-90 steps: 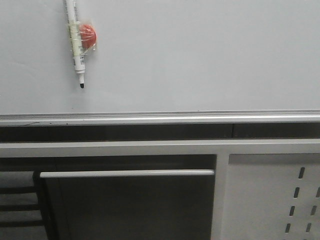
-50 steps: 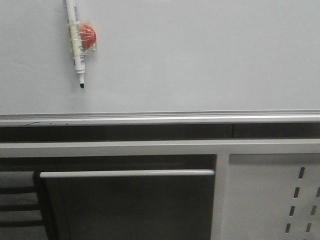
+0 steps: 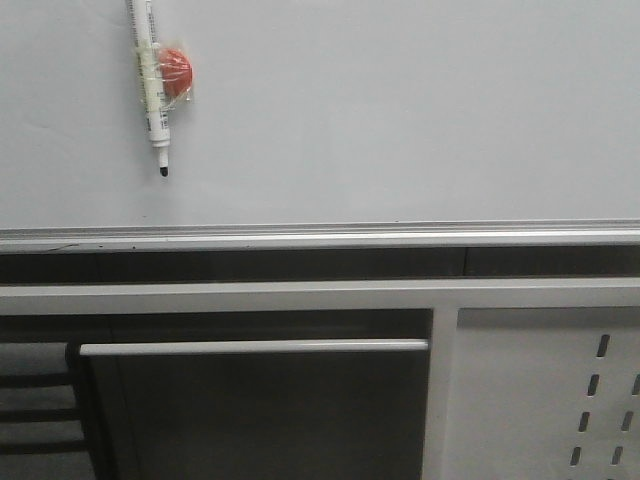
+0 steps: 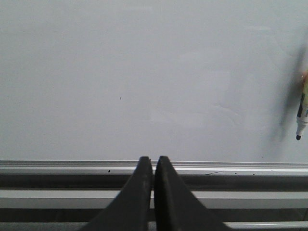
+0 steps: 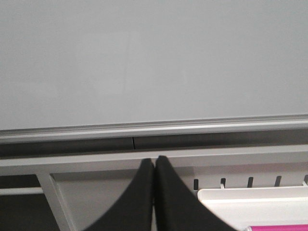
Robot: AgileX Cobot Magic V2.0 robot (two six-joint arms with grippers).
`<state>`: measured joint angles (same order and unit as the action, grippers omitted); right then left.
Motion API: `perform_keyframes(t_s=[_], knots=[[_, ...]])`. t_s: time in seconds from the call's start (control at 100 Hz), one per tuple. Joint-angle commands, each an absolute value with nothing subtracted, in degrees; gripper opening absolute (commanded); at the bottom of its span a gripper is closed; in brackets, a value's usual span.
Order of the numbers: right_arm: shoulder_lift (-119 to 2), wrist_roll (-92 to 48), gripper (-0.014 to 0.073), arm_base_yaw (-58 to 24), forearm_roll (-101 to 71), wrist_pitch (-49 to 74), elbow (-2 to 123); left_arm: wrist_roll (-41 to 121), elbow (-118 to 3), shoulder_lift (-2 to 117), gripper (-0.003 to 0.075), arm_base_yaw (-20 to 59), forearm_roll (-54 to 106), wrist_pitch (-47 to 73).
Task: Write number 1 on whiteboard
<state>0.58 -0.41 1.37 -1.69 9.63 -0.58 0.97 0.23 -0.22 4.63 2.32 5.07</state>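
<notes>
1. The whiteboard (image 3: 400, 110) fills the upper part of the front view, its pale glossy face bare of any pen stroke; the number 1 has not been written on it.
2. A white marker (image 3: 150, 80) hangs nearly upright on the whiteboard's upper left area, black tip pointing down, taped to a red round magnet (image 3: 177, 72) that sits just beside its barrel.
3. The whiteboard's silver ledge (image 3: 320, 236) runs along its lower edge; below the ledge stands a grey frame, with a white perforated panel (image 3: 560, 400) under the whiteboard's right end.
4. The left gripper (image 4: 153, 163) is seen from its wrist camera just below the ledge, its two dark fingers (image 4: 139, 192) pressed together and holding nothing; the marker's tip (image 4: 299, 137) shows at the edge of that view.
5. The right gripper (image 5: 154, 163) likewise sits below the ledge, fingers (image 5: 168, 192) clenched on nothing, near a white tray (image 5: 250, 197) holding something pink (image 5: 279, 227).
</notes>
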Motion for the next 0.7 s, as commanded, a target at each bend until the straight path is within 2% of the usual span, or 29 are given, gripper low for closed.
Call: perform_keyframes(t_s=[0.0,0.33,0.59,0.69], knots=[[1.60,-0.85,-0.0043,1.76,-1.60,3.63,-2.10,0.43,2.53,-1.46,-0.0020,4.58,2.98,0.00],[1.60,-0.85,-0.0043,1.76,-15.85,2.55,-2.10,0.43,2.53,-1.46,-0.0020,4.58,20.27,-2.07],[1.60,-0.85,-0.0043,1.76,-38.68,0.82,-1.76,0.43,1.87,-1.46,-0.0020,4.58,41.38,-1.87],[1.36,-1.48,-0.0043,1.76,-38.67,4.95,0.84,1.29,-0.57,-1.37,-0.0020,4.58,41.29,1.68]])
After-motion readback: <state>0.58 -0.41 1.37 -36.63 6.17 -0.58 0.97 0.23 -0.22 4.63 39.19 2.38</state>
